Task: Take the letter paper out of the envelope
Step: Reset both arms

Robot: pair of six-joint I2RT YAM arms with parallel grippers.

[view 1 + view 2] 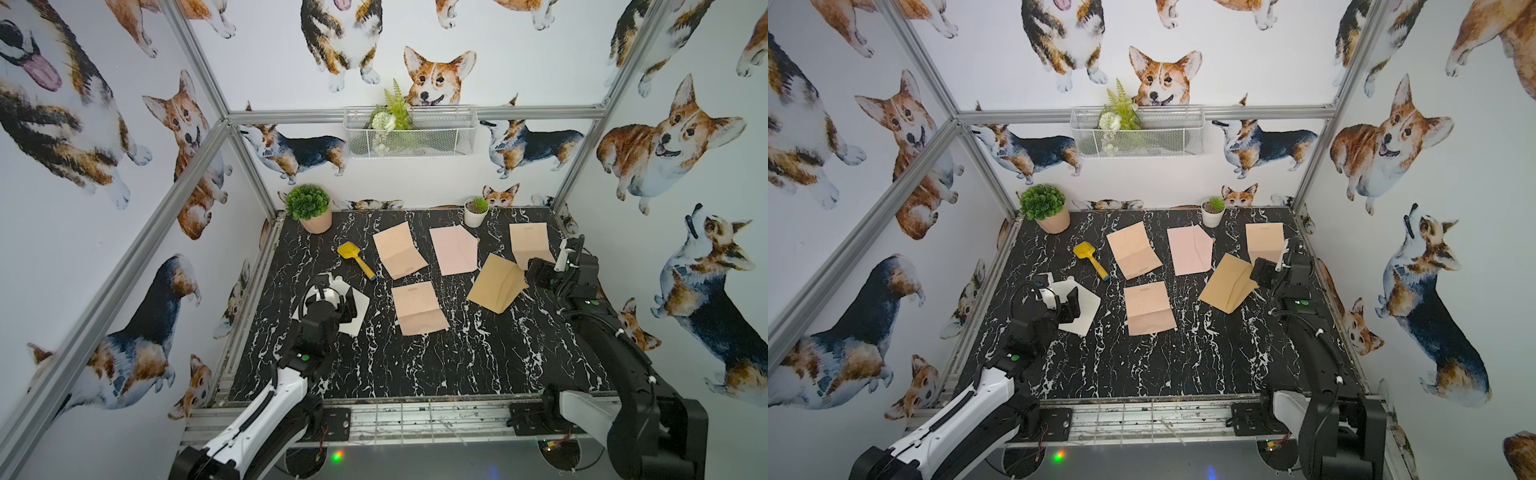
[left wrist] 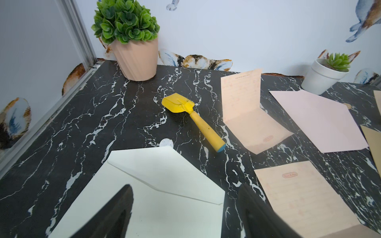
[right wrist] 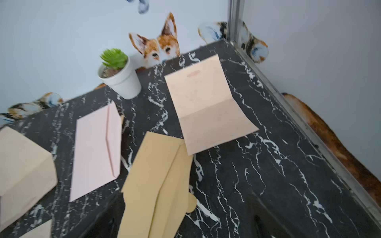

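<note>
Left gripper (image 2: 185, 187) hangs spread above the white envelope (image 2: 156, 197), pinching nothing. Right gripper (image 1: 540, 271), jaws wide too, moves through the air to the right of the brown envelope (image 1: 496, 282) without clamping it. A peach letter paper (image 1: 530, 245) lies creased open just beside that envelope on the table (image 1: 415, 365). It's likely the contents, so open jaws make sense: nothing left to pull.

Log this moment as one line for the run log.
left end effector: open over white envelope | right end effector: open in the air right of brown envelope | letter papers: three on table
</note>
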